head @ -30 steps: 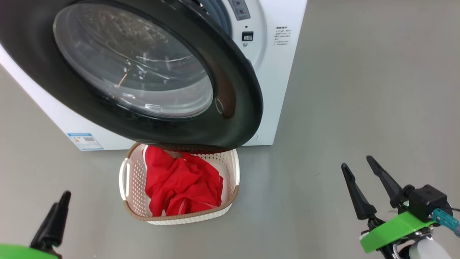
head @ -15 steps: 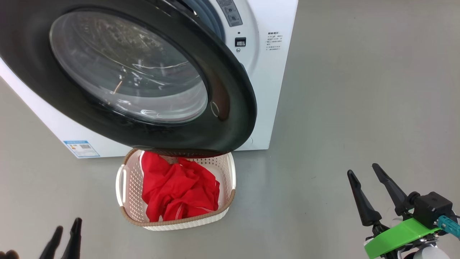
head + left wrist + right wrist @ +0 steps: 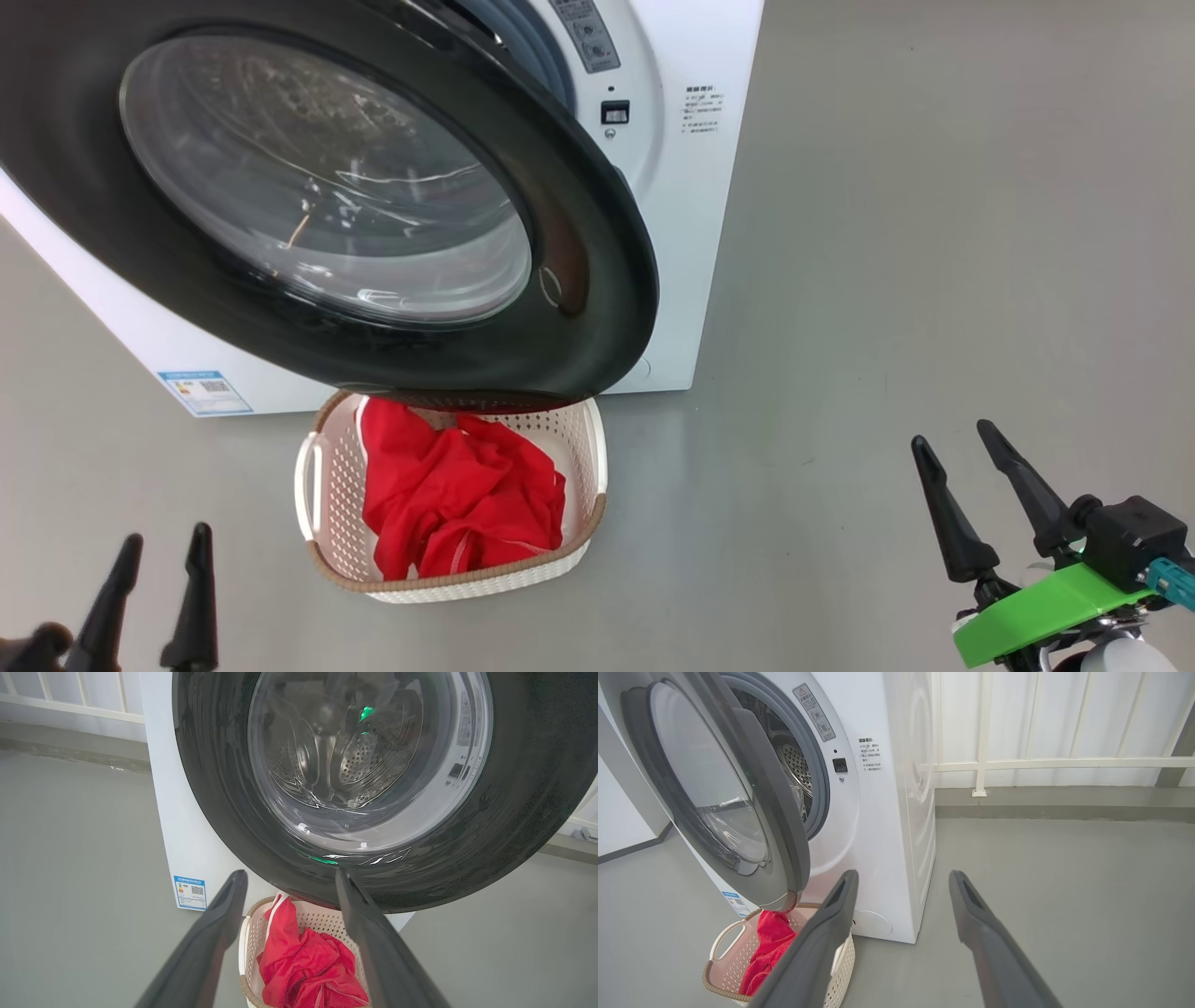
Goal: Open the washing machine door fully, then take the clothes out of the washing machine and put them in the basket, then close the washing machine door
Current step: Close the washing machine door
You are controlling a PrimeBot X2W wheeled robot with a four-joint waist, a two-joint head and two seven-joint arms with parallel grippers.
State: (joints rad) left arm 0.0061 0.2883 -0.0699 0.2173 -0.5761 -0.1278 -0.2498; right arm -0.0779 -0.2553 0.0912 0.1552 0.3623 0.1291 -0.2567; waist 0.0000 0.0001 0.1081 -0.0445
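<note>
Head view shows the left gripper (image 3: 164, 537) low at the near left, its 2 dark fingers spread apart and holding nothing. The right gripper (image 3: 952, 436) stands at the near right over the grey floor (image 3: 934, 233), its 2 fingers likewise parted and empty. The basket (image 3: 467, 583) sits between the 2 grippers and a little ahead of them, closer to the left one. The clothes (image 3: 457, 495) lie inside it as a crumpled red heap.

Ahead of the basket and above it hangs the washing machine door (image 3: 317, 187), swung partly out from the washing machine (image 3: 691, 233). Its lower edge overhangs the basket's far rim.

Left wrist view looks along that gripper's fingers at the door's glass. The basket and red fabric show low between them, and a blue label sticker (image 3: 189, 892) sits near the tip of the finger on that view's left.

Right wrist view has the door ahead and to the left of the fingers, standing ajar. The grey gasket (image 3: 822, 779) and perforated drum (image 3: 796, 765) show past its edge. Neither gripper touches the door, the basket or the clothes.
</note>
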